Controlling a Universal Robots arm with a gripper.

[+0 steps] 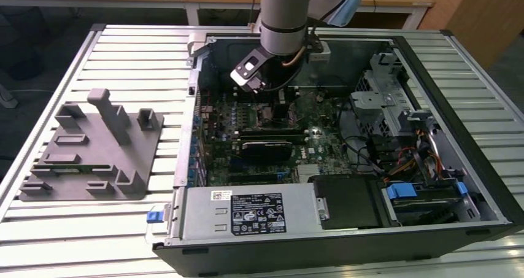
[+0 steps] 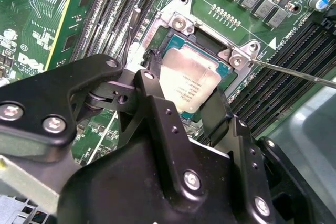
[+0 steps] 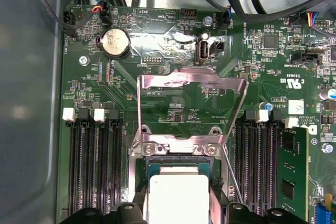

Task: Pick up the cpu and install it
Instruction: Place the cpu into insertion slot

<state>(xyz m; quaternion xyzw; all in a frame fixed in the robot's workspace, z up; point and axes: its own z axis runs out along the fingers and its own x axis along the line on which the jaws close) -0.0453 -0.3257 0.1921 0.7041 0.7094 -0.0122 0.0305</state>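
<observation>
While the load plate (image 3: 157, 82) stands open beyond the fingertips, the fingers (image 2: 152, 98) are closed on the cpu (image 2: 189, 80). It lies between them, low in the socket (image 2: 210, 40). Pickup looks done and seating nearly so, but the plate is not yet latched.
</observation>
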